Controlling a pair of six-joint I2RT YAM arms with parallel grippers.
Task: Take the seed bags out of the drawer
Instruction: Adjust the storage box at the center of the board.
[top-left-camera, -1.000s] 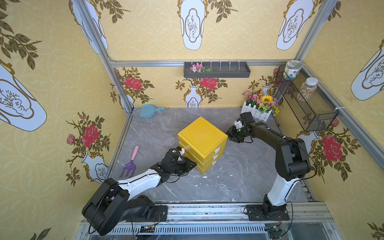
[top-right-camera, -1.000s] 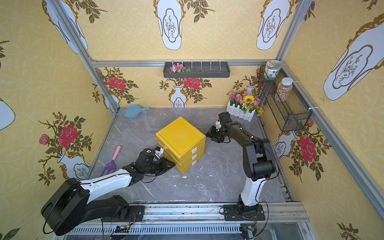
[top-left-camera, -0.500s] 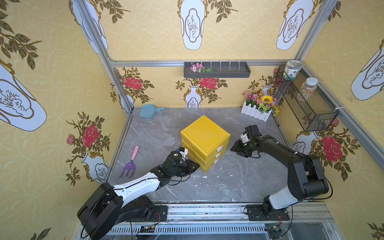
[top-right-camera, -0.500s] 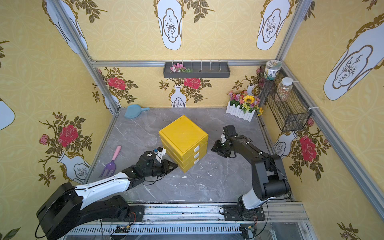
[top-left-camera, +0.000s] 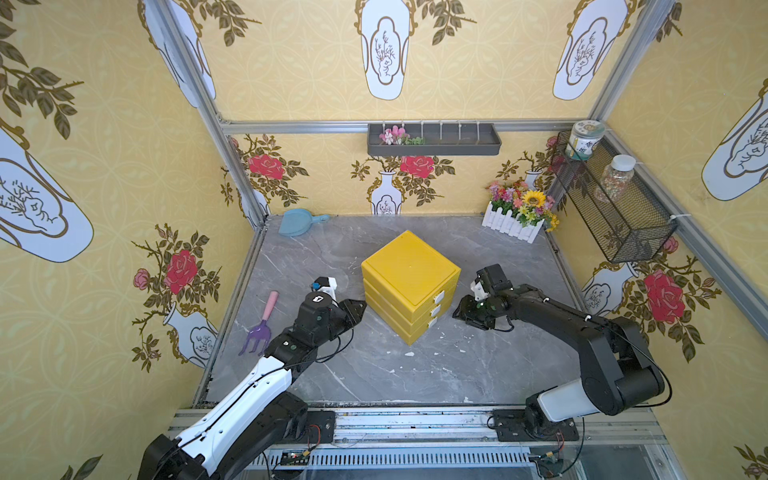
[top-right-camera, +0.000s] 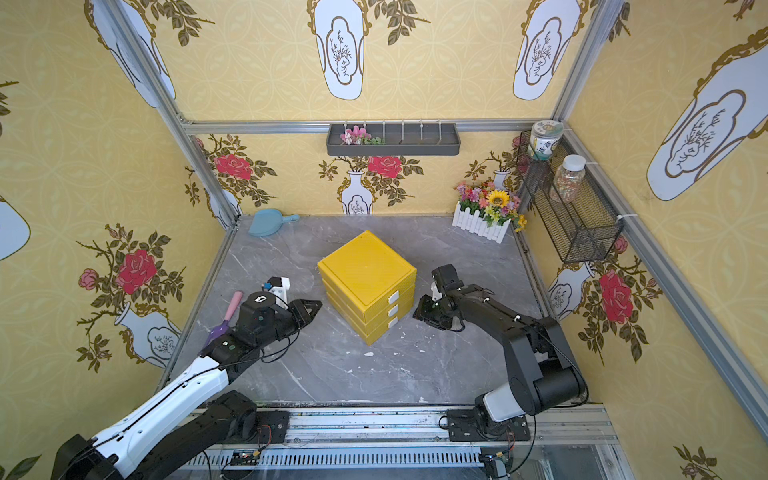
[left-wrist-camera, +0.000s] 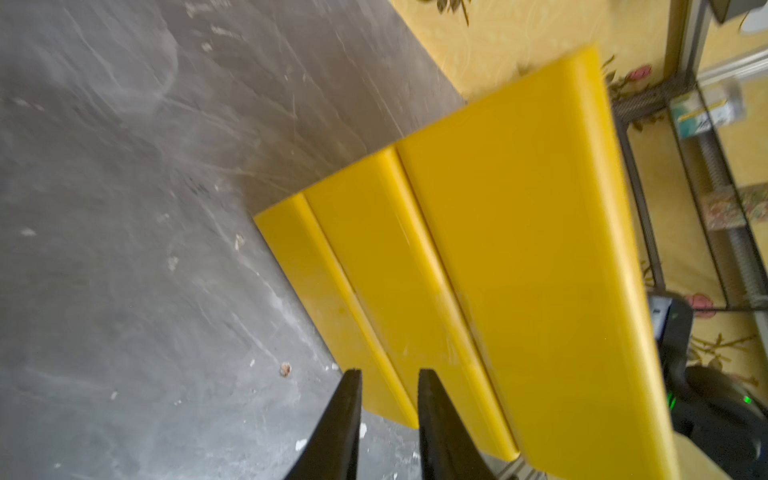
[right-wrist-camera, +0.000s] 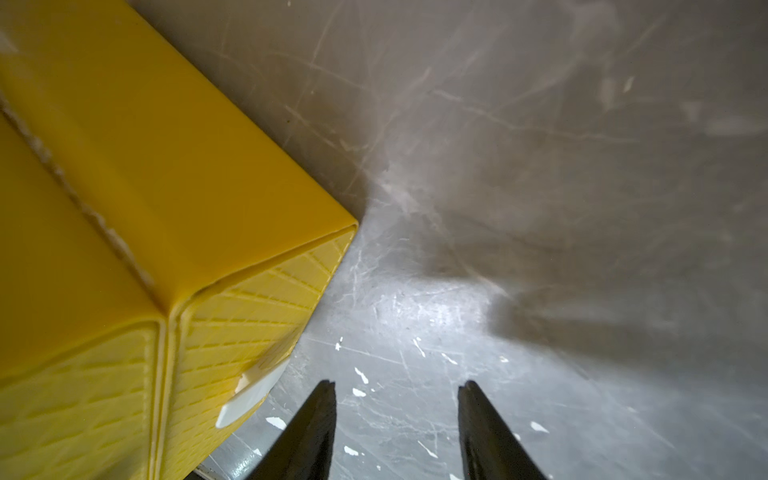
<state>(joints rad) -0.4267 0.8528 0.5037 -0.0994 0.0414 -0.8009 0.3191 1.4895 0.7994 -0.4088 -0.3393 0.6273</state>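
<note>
The yellow three-drawer chest (top-left-camera: 409, 270) (top-right-camera: 365, 266) stands mid-table with all its drawers shut; the seed bags are hidden. Three white handles (top-left-camera: 439, 296) line its front-right face. My left gripper (top-left-camera: 359, 307) (top-right-camera: 318, 305) hovers just off the chest's plain left side (left-wrist-camera: 519, 249). In the left wrist view that gripper (left-wrist-camera: 389, 372) has its jaws a little apart, with nothing between them. My right gripper (top-left-camera: 461, 311) (top-right-camera: 417, 311) sits low beside the handle face. In the right wrist view it (right-wrist-camera: 397, 384) is open and empty, just beside one white handle (right-wrist-camera: 249, 395).
A purple hand fork with a pink handle (top-left-camera: 259, 328) lies left of my left arm. A blue scoop (top-left-camera: 297, 222) lies at the back left. Artificial flowers in a white picket fence (top-left-camera: 517, 212) stand back right, under a wire basket with jars (top-left-camera: 615, 208).
My right gripper has come forward along the chest's right side to the handle face. The left gripper has drawn slightly back from the chest and its jaws have parted a little.
</note>
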